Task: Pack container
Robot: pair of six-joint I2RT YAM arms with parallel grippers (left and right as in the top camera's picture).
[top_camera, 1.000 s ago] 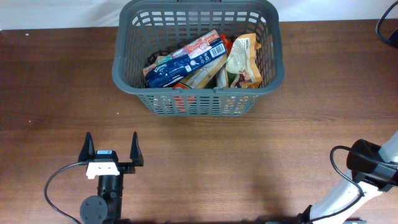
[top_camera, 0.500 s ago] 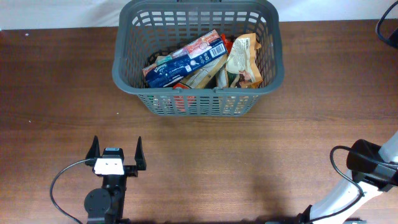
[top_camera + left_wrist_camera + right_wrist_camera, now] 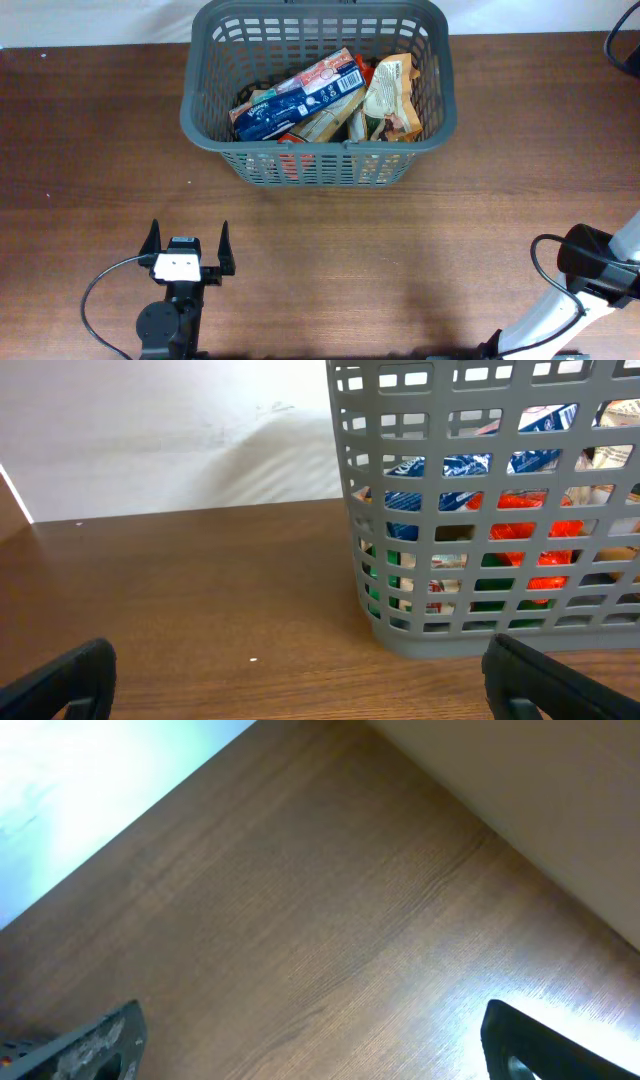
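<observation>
toward the far side of the worktop [image 3: 420,250], the container [image 3: 318,147] is seen standing upright, with a blue tissue box [image 3: 298,98] laid across other packets and a tan snack bag [image 3: 390,100] leaned against its right wall. the left tool [image 3: 187,235] is held well apart from it on the near side, jaws spread wide and nothing between them. the right tool [image 3: 315,1050] is likewise spread and empty, over bare wood near a worktop edge. no loose grocery is seen on the wood, so packing is judged close to done. risk is judged to lie in any careless advance: the slotted front wall could be struck by the left tool's open fingers and the light container shoved toward the far edge, or a fingertip could be caught in a slot and the load tipped.
</observation>
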